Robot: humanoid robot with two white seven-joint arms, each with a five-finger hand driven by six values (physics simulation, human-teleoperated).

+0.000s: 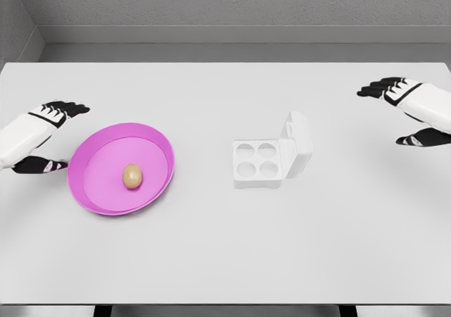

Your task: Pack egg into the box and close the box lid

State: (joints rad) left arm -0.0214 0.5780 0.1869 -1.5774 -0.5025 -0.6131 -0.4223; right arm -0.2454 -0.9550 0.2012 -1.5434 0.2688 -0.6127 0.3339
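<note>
Nearest the camera lies the bare front stretch of the flat white worktop (225,260), which carries everything else. One round magenta plastic plate (95,190) with a raised rim sits on it, well to the left of the box. A single tan egg (132,176) rests on the plate, a little right of its middle, long axis running roughly away from the camera, and which end is the narrower is hard to tell. One small white four-cup egg box (258,163) stands near the worktop's middle; all four round cups are vacant, counted two by two. Its hinged white lid (299,142) is raised off the right side of the box and leans outward, away from the plate. The left hand (44,137) hovers just left of the plate, black fingers spread with thumb apart, holding nothing. The right hand (409,113) hangs well to the right of the box, fingers likewise spread and unoccupied.
</note>
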